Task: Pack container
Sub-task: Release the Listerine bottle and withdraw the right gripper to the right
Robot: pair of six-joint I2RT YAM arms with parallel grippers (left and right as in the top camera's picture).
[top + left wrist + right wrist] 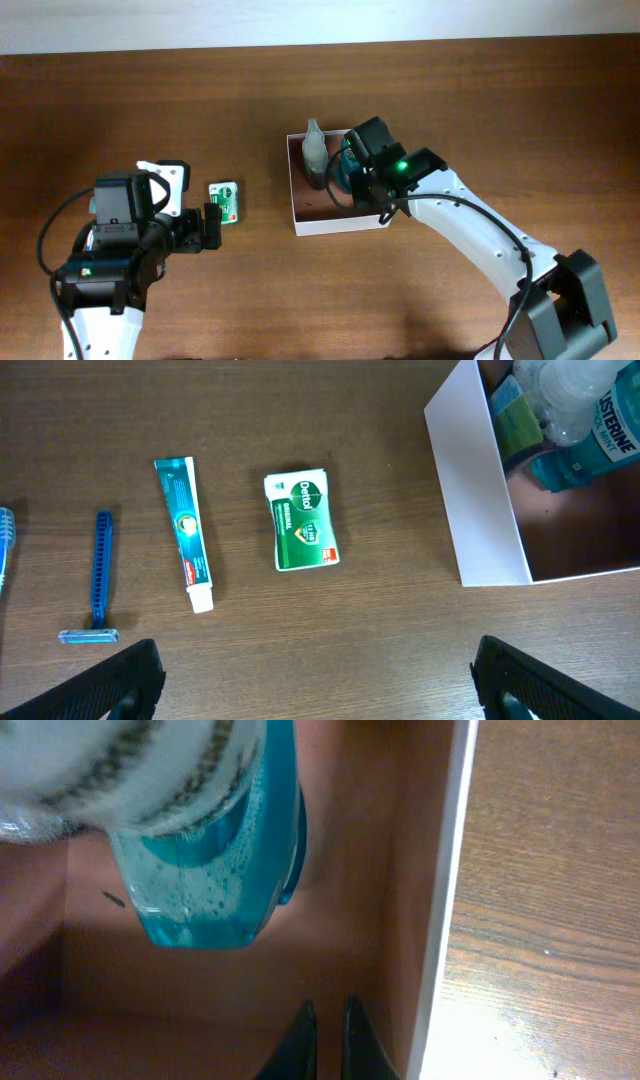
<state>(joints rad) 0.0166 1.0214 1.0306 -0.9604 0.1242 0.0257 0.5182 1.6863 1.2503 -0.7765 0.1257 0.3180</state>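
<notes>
The container [340, 224] is a square shallow box with white walls and a brownish-pink floor, at the table's middle. In it stand a pale bottle [315, 155] and a blue Listerine mouthwash bottle [350, 165], which also shows in the left wrist view [590, 430] and the right wrist view [210, 870]. My right gripper [326, 1020] is inside the container, close to its white wall [450, 900], fingers together and empty, just in front of the mouthwash bottle. My left gripper [320, 690] is wide open and empty above bare table, left of the container wall [480, 500].
A green Dettol soap packet [301, 521] lies left of the container and also shows in the overhead view [226, 200]. Further left lie a toothpaste tube [184, 530], a blue razor [98, 580] and a blue item cut off by the frame edge [5, 545].
</notes>
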